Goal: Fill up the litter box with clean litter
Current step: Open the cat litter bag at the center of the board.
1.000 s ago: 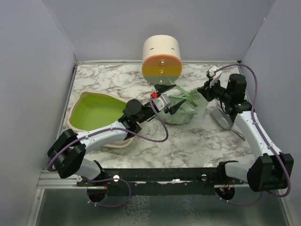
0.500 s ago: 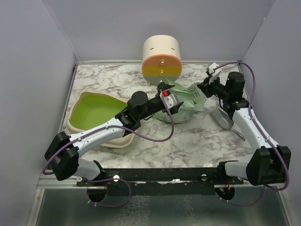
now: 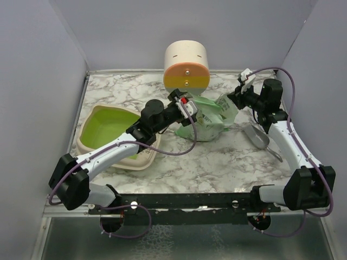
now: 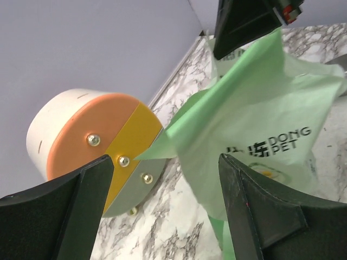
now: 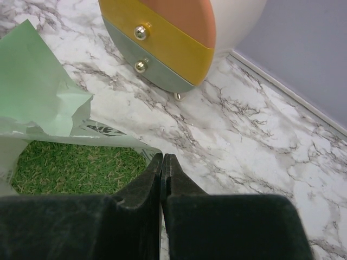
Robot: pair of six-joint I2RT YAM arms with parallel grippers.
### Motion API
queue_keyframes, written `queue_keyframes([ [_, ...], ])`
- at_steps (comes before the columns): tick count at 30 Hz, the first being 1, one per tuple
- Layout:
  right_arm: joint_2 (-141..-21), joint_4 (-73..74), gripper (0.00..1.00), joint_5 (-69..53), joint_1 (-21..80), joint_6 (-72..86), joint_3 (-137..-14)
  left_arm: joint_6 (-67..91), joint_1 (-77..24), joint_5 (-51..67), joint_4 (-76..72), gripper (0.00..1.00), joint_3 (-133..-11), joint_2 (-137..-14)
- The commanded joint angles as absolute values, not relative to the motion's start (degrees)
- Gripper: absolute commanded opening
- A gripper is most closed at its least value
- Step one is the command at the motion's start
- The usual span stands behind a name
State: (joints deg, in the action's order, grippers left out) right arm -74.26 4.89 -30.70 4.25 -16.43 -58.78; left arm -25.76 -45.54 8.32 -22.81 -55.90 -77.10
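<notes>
The litter box lies at the left of the table, its lime-green inside showing. The mint-green bag stands mid-table below the cylinder; it also shows in the left wrist view. My right gripper is shut on the bag's open rim. Green litter granules lie inside the bag and show through its open mouth. My left gripper is open at the bag's left side, its jaws wide apart with a bag flap just ahead of them.
A cream cylinder with an orange, yellow and teal face stands at the back, close behind the bag. A grey metal scoop lies right of the bag under my right arm. Grey walls enclose three sides.
My left arm has drawn back from over the bag to its left side, nearer the cylinder. The right gripper has kept its hold and the bag's rim has risen and shifted slightly.
</notes>
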Motion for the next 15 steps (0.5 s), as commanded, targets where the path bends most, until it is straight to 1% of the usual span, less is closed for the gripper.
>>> queue_keyframes([
  [1,-72.16,3.88,0.01,-29.74,3.95,-18.01,-61.2,-22.35,-42.2,15.74,-23.45,0.81,-57.26,-78.76],
  [2,-72.08,4.25,0.01,-29.97,3.95,-18.08,-61.17,-21.17,-41.3,17.82,-24.28,0.8,-57.31,-79.12],
  [6,-72.07,5.33,0.01,-29.96,3.96,-18.55,-61.05,-16.72,-39.37,27.64,-26.54,0.72,-58.64,-81.46],
  [8,-72.15,5.36,0.01,-29.65,3.96,-18.79,-60.96,-15.17,-39.33,32.3,-26.59,0.71,-59.92,-82.82],
  [11,-72.59,5.65,0.01,-29.38,3.96,-18.81,-61.57,-12.41,-39.37,36.16,-26.72,0.69,-61.96,-84.93],
  [13,-73.35,6.22,0.01,-29.31,3.96,-18.89,-62.46,-11.61,-39.43,37.52,-26.72,0.63,-62.79,-86.21],
  [15,-74.02,6.78,0.01,-29.16,3.96,-18.93,-63.77,-11.47,-39.37,38.44,-26.72,0.5,-63.38,-86.96],
])
